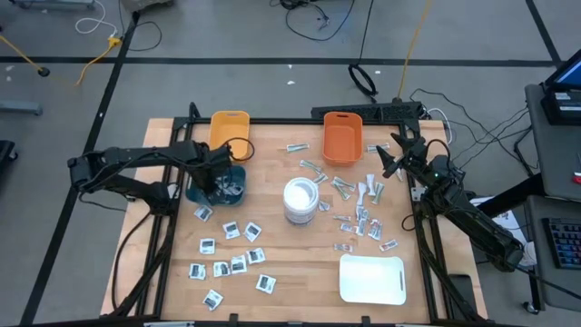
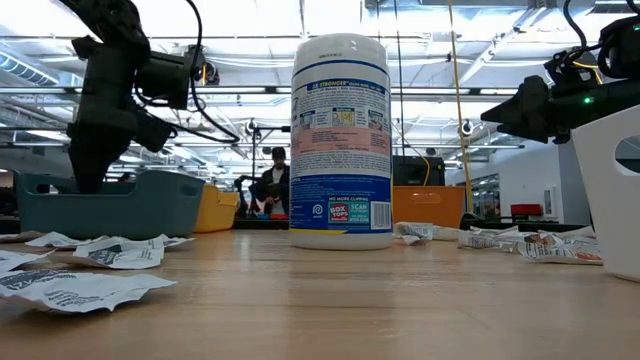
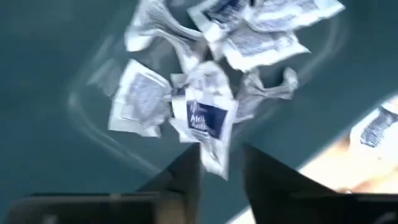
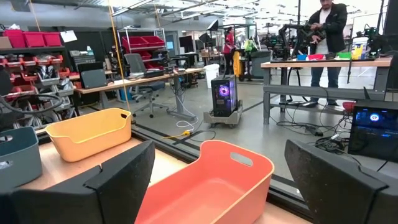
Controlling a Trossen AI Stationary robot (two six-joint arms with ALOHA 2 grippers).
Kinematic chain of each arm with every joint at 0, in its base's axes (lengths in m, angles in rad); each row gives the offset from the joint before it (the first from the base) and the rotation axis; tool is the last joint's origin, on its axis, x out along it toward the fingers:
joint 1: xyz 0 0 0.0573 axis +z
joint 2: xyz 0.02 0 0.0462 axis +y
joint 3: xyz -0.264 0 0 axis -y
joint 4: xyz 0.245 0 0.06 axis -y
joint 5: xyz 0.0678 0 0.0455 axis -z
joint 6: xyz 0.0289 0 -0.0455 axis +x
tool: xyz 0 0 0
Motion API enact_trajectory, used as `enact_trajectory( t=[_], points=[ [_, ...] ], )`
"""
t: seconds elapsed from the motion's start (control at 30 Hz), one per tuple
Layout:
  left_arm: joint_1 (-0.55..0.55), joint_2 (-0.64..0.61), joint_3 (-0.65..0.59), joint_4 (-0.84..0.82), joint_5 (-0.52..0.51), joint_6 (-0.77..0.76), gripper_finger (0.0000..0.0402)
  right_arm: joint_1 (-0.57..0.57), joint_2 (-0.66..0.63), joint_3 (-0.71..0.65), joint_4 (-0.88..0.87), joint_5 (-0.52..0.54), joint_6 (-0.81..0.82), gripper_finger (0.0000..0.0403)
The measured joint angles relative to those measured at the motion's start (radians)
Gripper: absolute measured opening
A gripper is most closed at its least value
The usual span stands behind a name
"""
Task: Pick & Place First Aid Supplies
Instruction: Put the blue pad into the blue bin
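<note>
- Left gripper [image 3: 214,171] over teal plastic bin [image 1: 193,193] at table [image 1: 281,263] left; fingers [image 3: 186,177] narrowly parted.
- White square packet with blue print [image 3: 205,121] just ahead of fingertips, long axis running away from them, lower edge between tips; held or released: cannot tell.
- More packets lying in bin beyond.
- Right gripper [image 1: 392,154] idle beside orange plastic bin [image 1: 341,136], fingers wide, holding nothing.

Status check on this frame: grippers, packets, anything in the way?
Left gripper over teal bin, fingers parted, packet at its tips. Right gripper open, empty, raised near orange bin. Loose packets remain on table. Wipes canister mid-table, clear of both.
</note>
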Motion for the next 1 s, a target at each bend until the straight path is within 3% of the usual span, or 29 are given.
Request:
enact_trajectory(
  t=[0.23, 0.47, 0.8, 0.87, 1.0],
  points=[
    [0.000, -0.001, 0.000, -0.007, 0.086, 0.063, 0.0236, 0.000, 0.000, 0.000, 0.000, 0.000, 0.000, 0.0357],
    [0.000, -0.001, 0.000, -0.005, 0.180, 0.090, 0.0297, 0.000, 0.000, 0.000, 0.039, -0.011, 0.092, 0.0357],
    [0.000, -0.001, 0.001, -0.004, 0.272, 0.033, 0.0307, 0.000, 0.000, 0.006, 0.303, 0.005, 0.133, 0.0357],
    [0.000, -0.001, 0.006, -0.005, 0.301, 0.032, 0.0301, 0.001, 0.010, 0.046, 0.245, 0.000, 0.135, 0.0357],
    [0.000, -0.001, 0.034, -0.006, 0.344, 0.029, 0.0290, 0.000, 0.123, 0.228, -0.083, -0.007, 0.135, 0.0357]
  ],
)
